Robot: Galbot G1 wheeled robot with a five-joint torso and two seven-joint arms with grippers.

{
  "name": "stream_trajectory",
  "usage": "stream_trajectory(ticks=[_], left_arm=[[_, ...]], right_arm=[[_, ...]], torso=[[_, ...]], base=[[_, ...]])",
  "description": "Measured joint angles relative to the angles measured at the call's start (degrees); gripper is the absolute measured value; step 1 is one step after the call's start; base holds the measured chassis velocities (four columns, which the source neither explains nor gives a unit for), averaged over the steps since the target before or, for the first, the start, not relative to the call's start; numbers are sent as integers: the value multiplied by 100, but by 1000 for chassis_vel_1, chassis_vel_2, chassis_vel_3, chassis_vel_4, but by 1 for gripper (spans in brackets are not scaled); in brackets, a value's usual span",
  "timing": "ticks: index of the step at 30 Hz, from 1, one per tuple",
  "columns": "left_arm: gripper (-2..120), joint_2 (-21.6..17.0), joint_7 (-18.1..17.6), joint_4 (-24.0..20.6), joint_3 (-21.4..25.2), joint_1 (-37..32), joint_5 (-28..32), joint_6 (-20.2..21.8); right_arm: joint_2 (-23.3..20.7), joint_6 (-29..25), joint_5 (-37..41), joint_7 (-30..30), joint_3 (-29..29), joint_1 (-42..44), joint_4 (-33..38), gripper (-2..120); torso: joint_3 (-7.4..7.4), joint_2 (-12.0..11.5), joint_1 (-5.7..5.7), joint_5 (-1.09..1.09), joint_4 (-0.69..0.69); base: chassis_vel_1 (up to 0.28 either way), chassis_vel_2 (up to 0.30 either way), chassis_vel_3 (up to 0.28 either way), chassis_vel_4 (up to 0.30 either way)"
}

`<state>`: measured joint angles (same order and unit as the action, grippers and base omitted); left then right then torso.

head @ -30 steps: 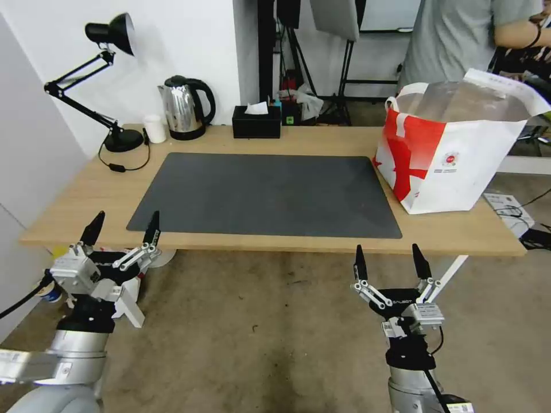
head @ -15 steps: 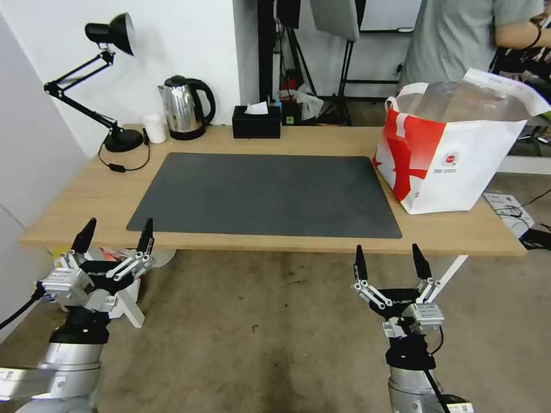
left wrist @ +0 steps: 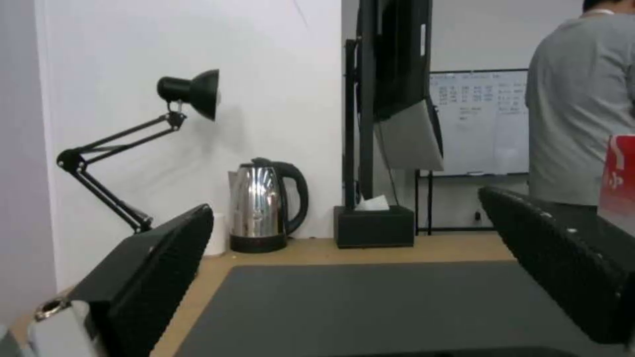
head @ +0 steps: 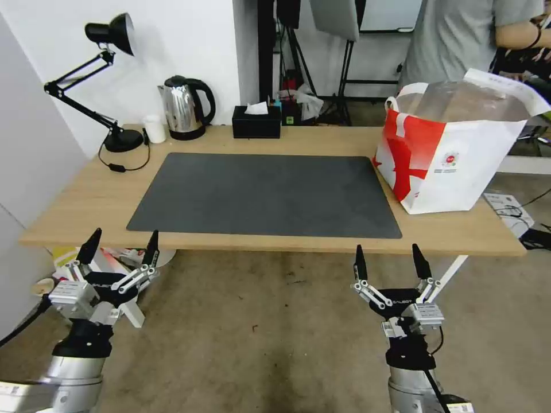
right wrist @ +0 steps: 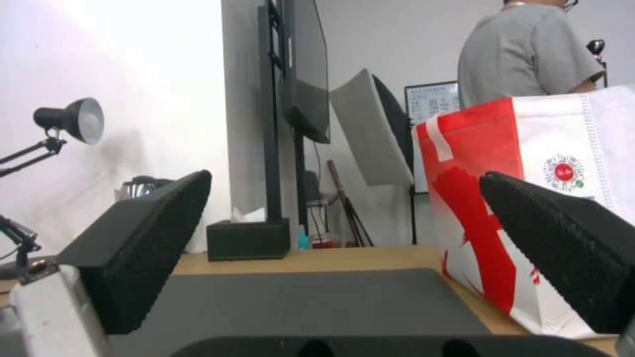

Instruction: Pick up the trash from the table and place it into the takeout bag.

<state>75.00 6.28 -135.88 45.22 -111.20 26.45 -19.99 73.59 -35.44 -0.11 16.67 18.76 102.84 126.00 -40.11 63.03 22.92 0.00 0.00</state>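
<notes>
Here the table (head: 92,195) carries a dark mat (head: 264,195) and takeout bag (head: 453,166)

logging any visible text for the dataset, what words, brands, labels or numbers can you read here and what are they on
"GALBOT": on the body of the right gripper, and on the left gripper, both open in front of the table edge.
Takeout bag: round red logo with small print beneath, too small to read.
Whiteboard behind the table: rows of writing, too blurred to read.
Paper sheet on the floor by the bag: print too small to read.
</notes>
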Motion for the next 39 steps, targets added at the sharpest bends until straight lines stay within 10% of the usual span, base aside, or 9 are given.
stream_trajectory(ticks=[39], left_arm=[[100, 8, 8, 277, -299, -139, -336, -396]], right_arm=[[0, 0, 0, 0, 0, 0, 0, 100]], torso=[[0, 0, 0, 0, 0]], base=[[0, 0, 0, 0]])
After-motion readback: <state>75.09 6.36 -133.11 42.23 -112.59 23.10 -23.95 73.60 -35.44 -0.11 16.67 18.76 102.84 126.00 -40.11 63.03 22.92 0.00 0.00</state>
